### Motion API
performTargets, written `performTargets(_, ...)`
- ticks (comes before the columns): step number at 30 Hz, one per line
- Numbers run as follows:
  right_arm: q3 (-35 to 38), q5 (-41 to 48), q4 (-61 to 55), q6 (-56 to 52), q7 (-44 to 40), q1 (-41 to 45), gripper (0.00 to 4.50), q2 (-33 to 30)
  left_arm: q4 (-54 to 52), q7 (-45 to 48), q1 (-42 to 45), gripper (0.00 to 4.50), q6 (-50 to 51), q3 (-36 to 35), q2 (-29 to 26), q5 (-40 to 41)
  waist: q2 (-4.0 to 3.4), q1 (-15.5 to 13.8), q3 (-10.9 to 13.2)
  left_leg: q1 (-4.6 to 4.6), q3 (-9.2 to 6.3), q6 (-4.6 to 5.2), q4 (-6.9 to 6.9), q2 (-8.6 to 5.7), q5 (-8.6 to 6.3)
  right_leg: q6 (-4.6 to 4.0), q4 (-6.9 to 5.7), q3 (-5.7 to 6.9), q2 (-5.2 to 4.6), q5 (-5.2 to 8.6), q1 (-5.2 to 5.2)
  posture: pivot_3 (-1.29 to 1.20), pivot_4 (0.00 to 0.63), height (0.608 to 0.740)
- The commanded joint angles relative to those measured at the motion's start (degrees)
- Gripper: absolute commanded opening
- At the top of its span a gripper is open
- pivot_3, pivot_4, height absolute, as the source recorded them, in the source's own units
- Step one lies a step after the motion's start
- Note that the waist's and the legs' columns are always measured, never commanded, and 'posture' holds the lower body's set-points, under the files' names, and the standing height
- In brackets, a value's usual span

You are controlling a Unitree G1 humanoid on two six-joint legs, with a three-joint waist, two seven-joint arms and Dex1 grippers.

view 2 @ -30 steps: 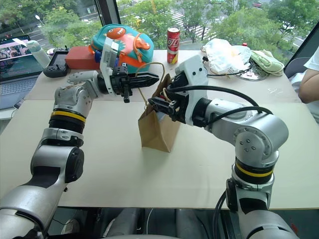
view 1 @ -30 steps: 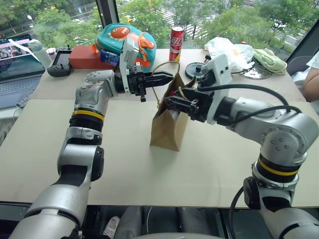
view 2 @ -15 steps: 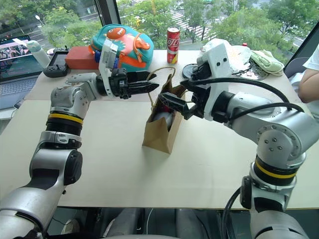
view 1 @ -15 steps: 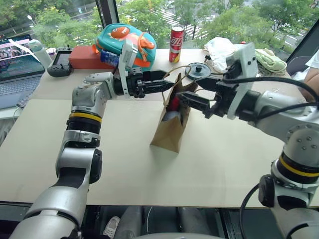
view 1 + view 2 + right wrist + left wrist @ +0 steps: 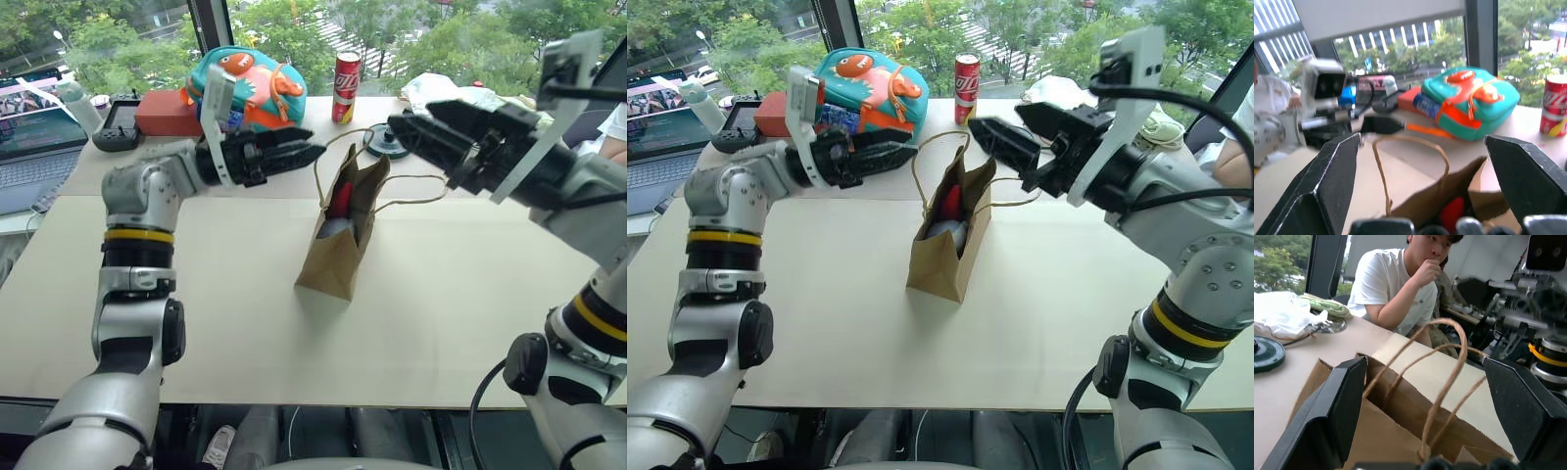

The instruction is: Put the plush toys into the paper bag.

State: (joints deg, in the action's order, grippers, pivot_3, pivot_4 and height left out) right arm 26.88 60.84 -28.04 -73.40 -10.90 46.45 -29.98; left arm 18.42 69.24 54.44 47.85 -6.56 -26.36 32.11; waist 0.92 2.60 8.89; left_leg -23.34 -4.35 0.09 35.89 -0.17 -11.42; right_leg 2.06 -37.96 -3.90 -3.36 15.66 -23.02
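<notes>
Paper bag [image 5: 338, 240] upright between both grippers, plush toys [image 5: 338, 211] inside; left gripper [image 5: 299, 154] nearer, both jaws wide, empty.

Plush toys [image 5: 338, 211] apparently in paper bag [image 5: 338, 250], backpack [image 5: 250, 83] behind

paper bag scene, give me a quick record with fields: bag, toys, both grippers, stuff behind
bag: paper bag upright on the table, mouth open, cord handles up
toys: red chili toy and whitish-grey ball toy inside the bag
left gripper: open, holding nothing, beside the bag top
right gripper: open, holding nothing, above the bag's other side
behind: teal backpack, red can, white plastic bag
</notes>
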Motion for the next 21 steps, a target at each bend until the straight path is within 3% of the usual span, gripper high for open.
performTargets(1, 5.17, 2.13, -1.31, 1.16, 0.27, -3.42, 4.50, -4.83, -8.07, -0.95, -4.96, 4.05, 3.13, -0.31, -2.76, 2.65, 0.00, -0.06, 0.00, 0.00, -0.01, 0.00, 0.01, 0.00, 0.00, 0.00, 0.00, 0.00, 0.00, 0.00, 0.01, 0.00, 0.150, 0.740)
performTargets(4, 11.91, 6.85, -5.17, -1.10, -5.61, -12.51, 4.50, -14.21, -17.82, -3.06, -14.37, 4.05, 7.17, -1.69, -5.82, 5.27, 0.00, -0.48, 0.00, -0.05, -0.03, 0.00, -0.01, -0.02, 0.00, 0.00, 0.14, -0.01, -0.02, 0.00, 0.06, 0.00, 0.150, 0.740)
performTargets(11, 19.87, 12.80, -5.79, -0.02, -12.60, -24.87, 4.50, -25.69, -26.91, -9.17, -23.69, 4.05, 10.92, -4.18, -6.64, 10.13, -0.02, -0.56, 0.03, 0.17, 0.07, 0.03, 0.04, 0.00, -0.02, -0.03, 0.84, -0.06, -0.05, -0.02, 0.53, 0.00, 0.150, 0.740)
performTargets(15, 12.11, 8.18, -13.44, 3.06, -19.65, -35.36, 4.50, -29.79, -27.15, -11.40, -24.58, 4.05, 9.72, -3.82, -5.80, 10.67, 0.01, -0.41, 0.04, 0.53, 0.16, 0.02, 0.05, 0.07, -0.02, 0.23, 0.93, -0.06, 0.03, 0.15, 0.92, 0.00, 0.150, 0.740)
performTargets(21, -8.66, 2.45, -17.70, 8.40, -16.49, -33.25, 4.50, -24.52, -26.15, -12.54, -24.41, 4.05, 6.92, -2.72, -5.48, 9.98, 0.02, -0.15, 0.04, 0.53, 0.19, -0.02, 0.09, 0.11, 0.00, 0.24, 0.91, -0.14, 0.09, 0.15, 0.88, 0.00, 0.150, 0.740)
